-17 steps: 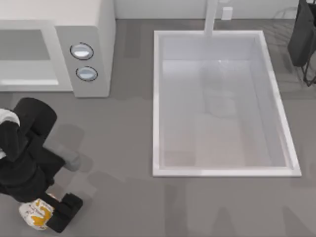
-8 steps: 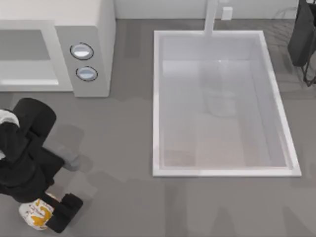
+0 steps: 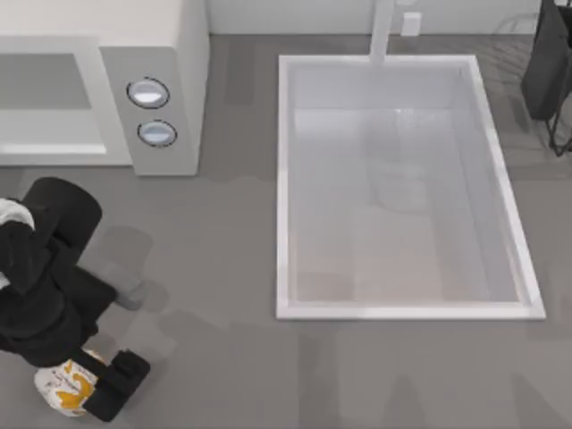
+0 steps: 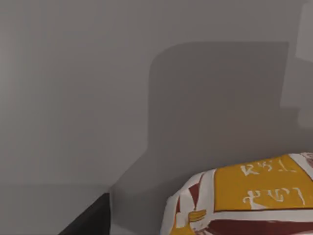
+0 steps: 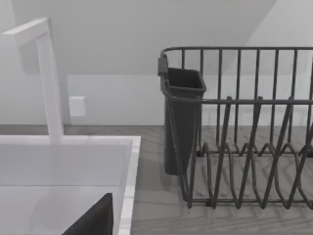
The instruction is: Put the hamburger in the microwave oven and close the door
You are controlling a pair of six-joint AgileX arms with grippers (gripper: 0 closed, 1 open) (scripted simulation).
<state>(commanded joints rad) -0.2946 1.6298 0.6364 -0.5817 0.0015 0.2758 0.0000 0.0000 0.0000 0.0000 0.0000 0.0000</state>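
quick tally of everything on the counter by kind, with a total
hamburger: 1
microwave oven: 1
sink: 1
faucet: 1
dish rack: 1
utensil cup on the rack: 1
total: 6

The left tool sits at the hamburger, at the table's front left.

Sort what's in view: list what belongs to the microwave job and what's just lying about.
Job: hamburger, at the left gripper; microwave oven, cavity open.

Lying about: sink; faucet; dish rack; right arm, parked at table's right.
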